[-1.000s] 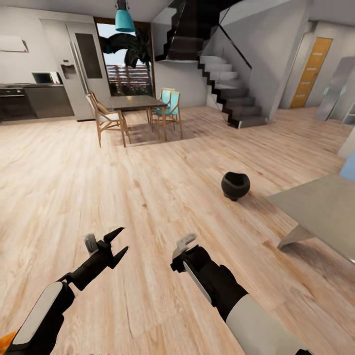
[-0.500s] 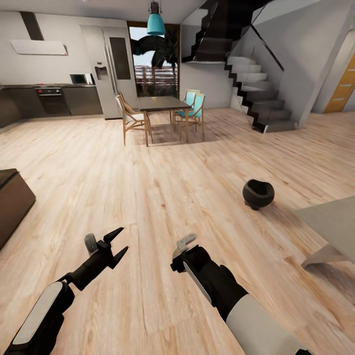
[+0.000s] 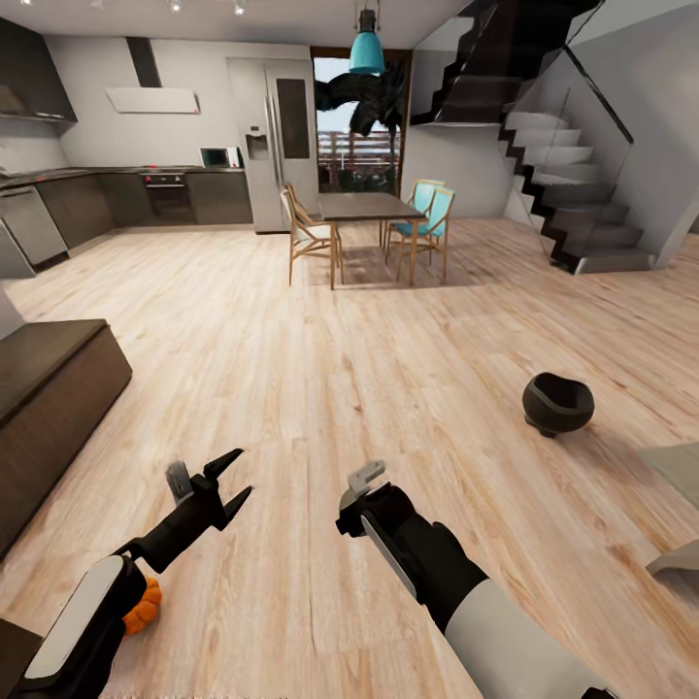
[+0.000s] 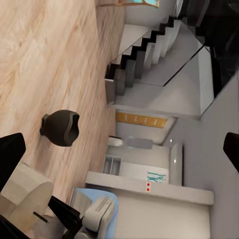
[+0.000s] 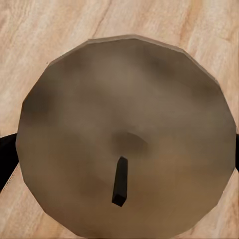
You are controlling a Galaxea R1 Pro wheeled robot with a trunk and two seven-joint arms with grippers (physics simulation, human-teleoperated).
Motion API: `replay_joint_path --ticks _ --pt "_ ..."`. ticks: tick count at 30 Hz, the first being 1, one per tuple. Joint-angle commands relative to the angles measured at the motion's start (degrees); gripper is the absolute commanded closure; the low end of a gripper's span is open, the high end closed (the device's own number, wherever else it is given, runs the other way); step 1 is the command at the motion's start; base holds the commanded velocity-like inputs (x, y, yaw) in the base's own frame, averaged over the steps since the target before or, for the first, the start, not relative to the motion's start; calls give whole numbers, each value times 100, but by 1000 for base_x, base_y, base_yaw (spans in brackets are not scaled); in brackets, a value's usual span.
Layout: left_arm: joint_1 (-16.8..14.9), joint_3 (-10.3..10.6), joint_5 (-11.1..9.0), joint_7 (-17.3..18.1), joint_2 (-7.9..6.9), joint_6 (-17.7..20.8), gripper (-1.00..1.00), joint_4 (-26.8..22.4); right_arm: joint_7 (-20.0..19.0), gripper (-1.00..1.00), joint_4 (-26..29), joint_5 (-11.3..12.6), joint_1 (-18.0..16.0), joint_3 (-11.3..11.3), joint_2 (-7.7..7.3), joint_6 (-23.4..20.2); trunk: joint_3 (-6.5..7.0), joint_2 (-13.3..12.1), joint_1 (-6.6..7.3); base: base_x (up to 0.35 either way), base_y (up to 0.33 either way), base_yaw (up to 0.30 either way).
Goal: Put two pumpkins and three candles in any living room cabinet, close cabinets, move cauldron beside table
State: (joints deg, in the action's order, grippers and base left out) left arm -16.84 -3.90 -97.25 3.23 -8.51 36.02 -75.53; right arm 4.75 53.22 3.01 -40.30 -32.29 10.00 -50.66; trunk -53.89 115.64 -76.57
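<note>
A black cauldron (image 3: 557, 403) stands on the plank floor to the right, near the corner of a pale grey table (image 3: 682, 464); the left wrist view also shows the cauldron (image 4: 60, 128). Part of an orange pumpkin (image 3: 146, 604) peeks out on the floor behind my left forearm. The low dark brown cabinet (image 3: 53, 383) lies along the left. My left gripper (image 3: 241, 474) is open and holds nothing. My right gripper (image 3: 364, 482) is shut on a beige candle (image 5: 127, 134), seen from its top with a black wick.
A dining table with wooden and teal chairs (image 3: 367, 209) stands far ahead, with a staircase (image 3: 573, 184) to its right. Kitchen counters (image 3: 146, 194) and a fridge (image 3: 272, 136) line the back left. Open plank floor lies in front of me.
The view has swung left: the cauldron and table slid right in the picture, and the dark cabinet and the pumpkin came into view. Both arms keep the same pose.
</note>
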Motion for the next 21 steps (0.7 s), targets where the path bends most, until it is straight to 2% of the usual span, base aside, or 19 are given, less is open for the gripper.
replay_joint_path --ticks 1,10,18,21 --pt "-3 -6 -4 11 1 28 -100 3 52 100 4 33 -4 -12 0 -23 14 -40 23 0 0 291" --pt "-3 -6 -4 11 -1 28 -100 3 52 100 4 34 -4 -14 0 -23 175 -401 221 0 0 284" --pt "-3 -6 -11 11 0 28 -100 79 60 100 21 36 -4 -14 0 -23 319 -721 397 0 0 44" --pt "-3 -6 -13 11 -1 28 -100 82 61 100 22 37 -4 -23 0 -31 373 -842 463 0 0 230"
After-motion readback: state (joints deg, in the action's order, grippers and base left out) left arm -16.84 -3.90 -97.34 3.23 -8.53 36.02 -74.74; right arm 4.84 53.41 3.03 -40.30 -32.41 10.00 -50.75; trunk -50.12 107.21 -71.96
